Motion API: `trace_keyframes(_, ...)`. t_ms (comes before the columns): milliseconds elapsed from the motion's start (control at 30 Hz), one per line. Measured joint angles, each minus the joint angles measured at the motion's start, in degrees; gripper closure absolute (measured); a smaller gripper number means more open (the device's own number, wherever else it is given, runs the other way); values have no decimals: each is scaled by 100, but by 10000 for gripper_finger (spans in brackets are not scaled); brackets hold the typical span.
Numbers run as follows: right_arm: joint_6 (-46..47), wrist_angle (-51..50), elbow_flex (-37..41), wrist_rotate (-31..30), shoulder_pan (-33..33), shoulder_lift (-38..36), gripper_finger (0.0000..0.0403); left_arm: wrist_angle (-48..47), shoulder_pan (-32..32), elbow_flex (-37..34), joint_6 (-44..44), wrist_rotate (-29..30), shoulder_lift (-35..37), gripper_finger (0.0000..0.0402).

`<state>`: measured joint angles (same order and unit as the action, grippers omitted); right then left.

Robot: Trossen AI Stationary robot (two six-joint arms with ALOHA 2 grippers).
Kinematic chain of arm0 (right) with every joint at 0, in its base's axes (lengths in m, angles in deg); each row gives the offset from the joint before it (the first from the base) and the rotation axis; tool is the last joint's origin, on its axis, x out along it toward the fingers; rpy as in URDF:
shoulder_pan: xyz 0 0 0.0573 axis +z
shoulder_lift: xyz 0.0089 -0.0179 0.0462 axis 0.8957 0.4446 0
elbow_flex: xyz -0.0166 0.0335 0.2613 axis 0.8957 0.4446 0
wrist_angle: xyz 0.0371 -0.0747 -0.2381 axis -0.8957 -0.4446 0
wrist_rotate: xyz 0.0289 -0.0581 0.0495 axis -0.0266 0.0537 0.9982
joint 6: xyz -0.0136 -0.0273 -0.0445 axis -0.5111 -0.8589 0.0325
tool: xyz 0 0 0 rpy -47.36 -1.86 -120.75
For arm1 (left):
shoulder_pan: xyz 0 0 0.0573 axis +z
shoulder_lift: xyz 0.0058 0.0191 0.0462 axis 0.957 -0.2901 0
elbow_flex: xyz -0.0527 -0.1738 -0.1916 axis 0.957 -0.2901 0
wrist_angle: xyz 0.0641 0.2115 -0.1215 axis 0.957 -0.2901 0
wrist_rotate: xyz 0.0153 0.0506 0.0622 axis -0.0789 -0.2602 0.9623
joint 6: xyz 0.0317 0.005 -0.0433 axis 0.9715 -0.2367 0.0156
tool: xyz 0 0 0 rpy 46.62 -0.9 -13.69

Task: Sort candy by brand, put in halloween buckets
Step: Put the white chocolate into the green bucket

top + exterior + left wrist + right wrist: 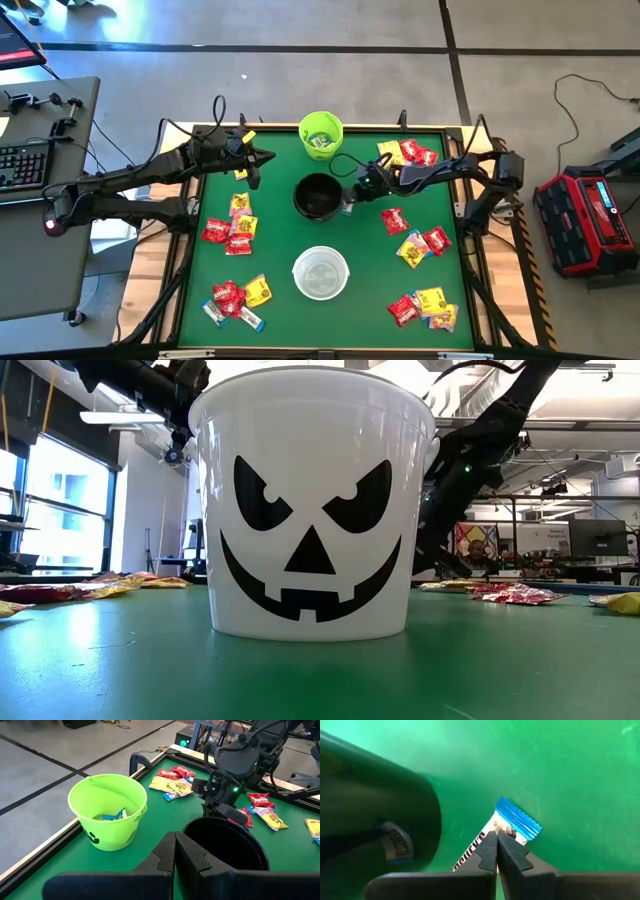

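The right gripper [496, 851] sits low beside the black bucket [318, 196], its jaws clamped on a blue-and-white candy packet [512, 822] that sticks out ahead of their tips over the green tabletop [560, 775]. The left gripper [175, 852] hovers with jaws together; beyond them stand the black bucket and a lime green bucket [107, 810] holding candy

This is a robotics lab or workshop. The green-topped table [280, 240] stands on a bare concrete floor [300, 90] marked with dark lines, with a desk carrying a keyboard [22, 165] to one side and a red equipment case [588, 222] (cables trailing nearby) to the other. Across the table, monitors [596, 540] and tall windows [55, 500] fill an open industrial room.
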<state>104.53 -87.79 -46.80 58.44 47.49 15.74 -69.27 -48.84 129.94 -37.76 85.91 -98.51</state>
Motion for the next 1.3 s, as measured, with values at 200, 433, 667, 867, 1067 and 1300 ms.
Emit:
trace_keyframes(200, 220, -542, -11, -41, -61, -161, 403, -4, 0, 0, 0, 2, 0, 401)
trace_keyframes(433, 375, -1452, 7, -433, -257, -707, 403, -9, 0, 0, 2, 2, 0, 401)
trace_keyframes(667, -1406, -1690, 7, -134, -450, -1700, 380, -12, 0, 0, 21, 2, 0, 402)
trace_keyframes(867, -3990, -1927, 5, 442, -469, -2082, 292, -9, 0, 0, 101, 2, 0, 401)
trace_keyframes(1067, -5425, -2019, 7, 735, -649, -1636, 219, -4, 0, 0, 9, 2, 0, 402)
trace_keyframes(1300, -5624, -1098, 5, 877, -841, -1034, 293, 0, -2, 0, 4, 1, 0, 401)
